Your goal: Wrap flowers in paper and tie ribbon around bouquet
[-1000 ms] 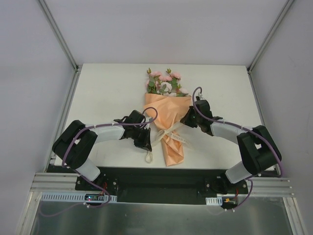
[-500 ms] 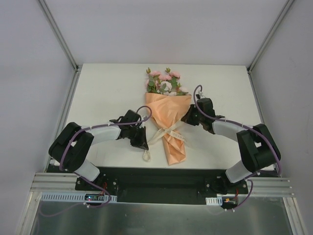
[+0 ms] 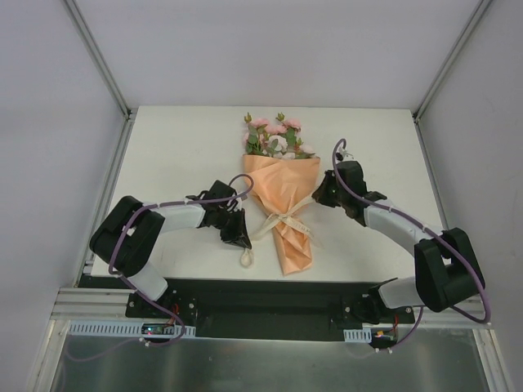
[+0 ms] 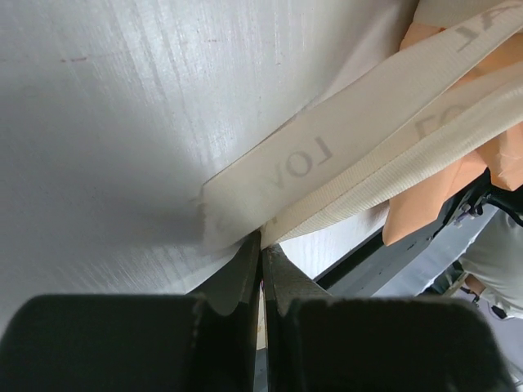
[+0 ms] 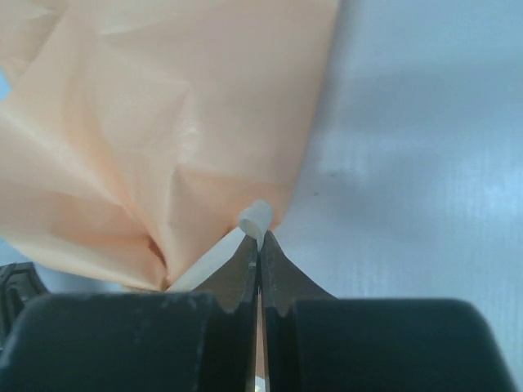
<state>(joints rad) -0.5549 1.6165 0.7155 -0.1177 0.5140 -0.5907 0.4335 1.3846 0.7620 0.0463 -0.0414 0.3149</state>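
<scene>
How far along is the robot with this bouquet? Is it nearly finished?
Done: the flowers sit inside the paper cone, and the ribbon is around its narrow middle. In hand: the left gripper and right gripper each pinch a ribbon end, on opposite sides of the cone. Left: probably pulling it tight and letting go. I cannot tell whether it is properly tied.

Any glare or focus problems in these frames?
Top external: even light, sharp, only soft shadows on the table. Left wrist: glare streak on table, ribbon lettering slightly soft, left end effector dark and blurred. Right wrist: paper evenly lit, mildly soft.
</scene>
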